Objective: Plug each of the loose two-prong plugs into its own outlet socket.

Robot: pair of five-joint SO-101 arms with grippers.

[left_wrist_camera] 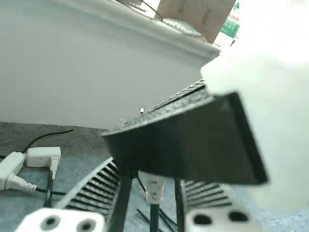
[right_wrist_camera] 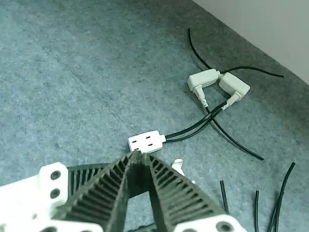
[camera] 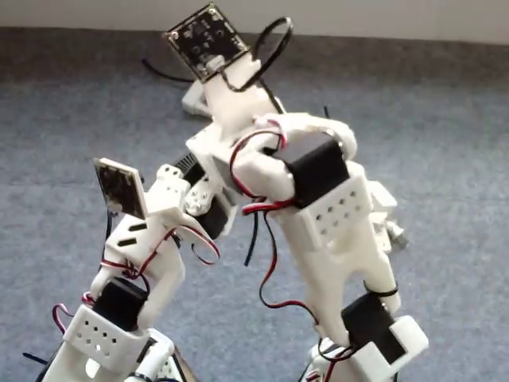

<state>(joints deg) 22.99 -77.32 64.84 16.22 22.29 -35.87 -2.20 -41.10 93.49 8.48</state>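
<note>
In the right wrist view my right gripper (right_wrist_camera: 137, 156) is shut, with nothing seen between its fingers. Its tip lies just short of a white outlet block (right_wrist_camera: 145, 141) on the grey carpet, from which two black cords run. Two white plugs (right_wrist_camera: 205, 79) (right_wrist_camera: 234, 87) lie together farther off near the wall. A small white piece (right_wrist_camera: 177, 166) peeks out beside one finger. In the left wrist view my left gripper (left_wrist_camera: 151, 176) is nearly shut. A white plug (left_wrist_camera: 154, 189) on a black cord shows in the gap, held between the fingers. Two more white plugs (left_wrist_camera: 43, 157) (left_wrist_camera: 9, 170) lie off to the side.
In the high view both arms crowd together mid-frame. The right arm's black gripper finger looms directly in front of the left wrist camera. White plug parts show behind (camera: 193, 99) and beside (camera: 388, 216) the arms. Loose black cable bits (right_wrist_camera: 256, 203) lie on the carpet. A white wall (left_wrist_camera: 72, 63) stands close.
</note>
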